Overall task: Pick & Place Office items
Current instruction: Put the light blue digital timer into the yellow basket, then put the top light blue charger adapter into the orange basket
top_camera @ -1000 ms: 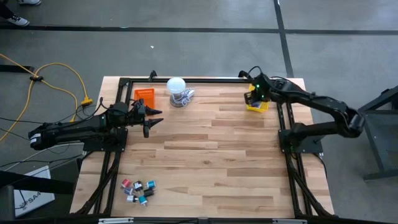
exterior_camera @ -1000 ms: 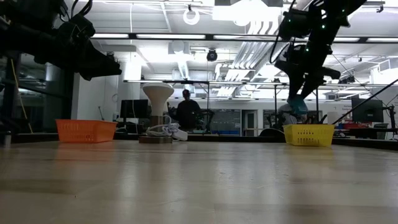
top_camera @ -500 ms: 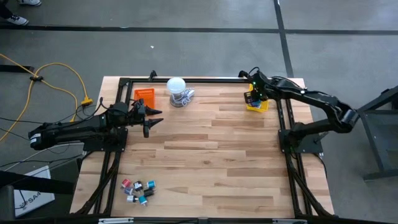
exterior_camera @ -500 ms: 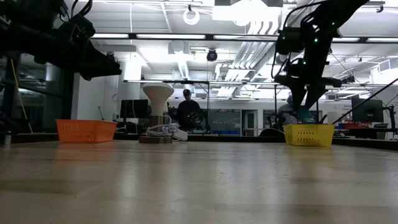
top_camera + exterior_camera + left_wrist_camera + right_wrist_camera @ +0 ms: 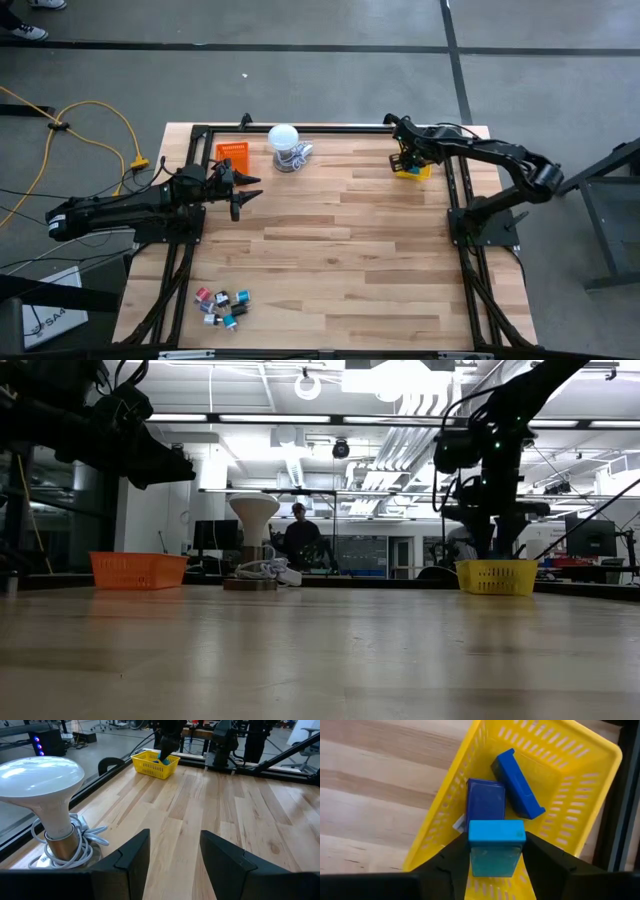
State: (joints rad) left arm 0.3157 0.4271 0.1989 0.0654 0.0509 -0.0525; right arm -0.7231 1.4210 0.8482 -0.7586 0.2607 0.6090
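Yellow tray [image 5: 580,795] at the counter's one o'clock now sits right under your right claw [image 5: 495,851], which has dropped lower and begun loosening around the teal block [image 5: 496,847], so release is imminent.

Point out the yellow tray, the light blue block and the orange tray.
yellow tray [image 5: 600,750], right wrist view, far rim corner.
light blue block [image 5: 496,833], right wrist view, top face.
orange tray [image 5: 137,570], low view, front wall.

Orange tray [image 5: 232,153], white bulb-shaped object [image 5: 284,138] beside it, yellow tray [image 5: 412,169], wooden table [image 5: 330,250]
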